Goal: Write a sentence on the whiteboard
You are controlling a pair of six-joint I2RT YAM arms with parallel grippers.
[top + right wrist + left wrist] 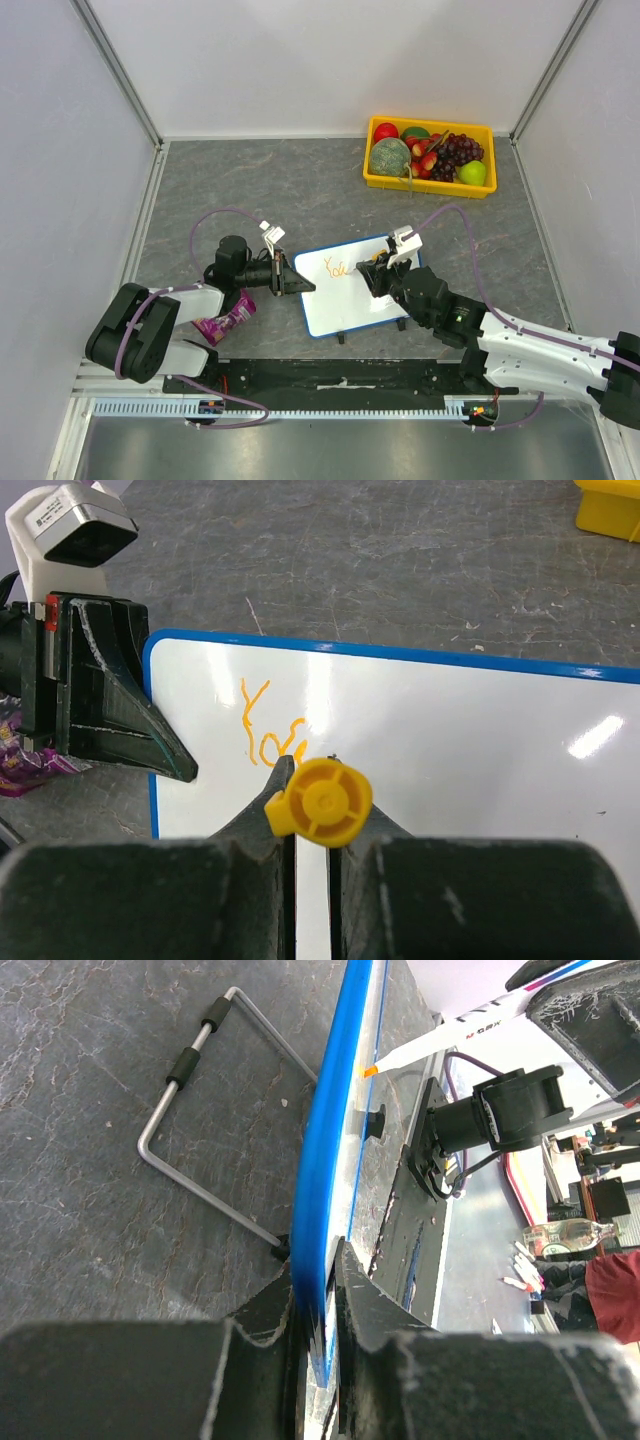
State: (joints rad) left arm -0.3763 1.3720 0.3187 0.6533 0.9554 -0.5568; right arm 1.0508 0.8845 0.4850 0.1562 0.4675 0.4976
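The whiteboard (pixel 350 300), white with a blue frame, lies tilted mid-table. My left gripper (pixel 298 285) is shut on its left edge; in the left wrist view the blue frame (pixel 325 1160) runs between the two fingers of the left gripper (pixel 318 1280). Orange lettering (pixel 335 267) reading about "You" sits at the board's upper left, the start of the sentence (pixel 265 730). My right gripper (pixel 318 780) is shut on a yellow-orange marker (pixel 320 800), seen end-on, held over the whiteboard (pixel 450 730) just right of the letters. The marker tip is hidden.
A yellow tray (pixel 425 187) of fruit stands at the back right. A purple packet (pixel 225 320) lies beside the left arm's base. The board's wire stand (pixel 190 1110) rests on the grey table behind it.
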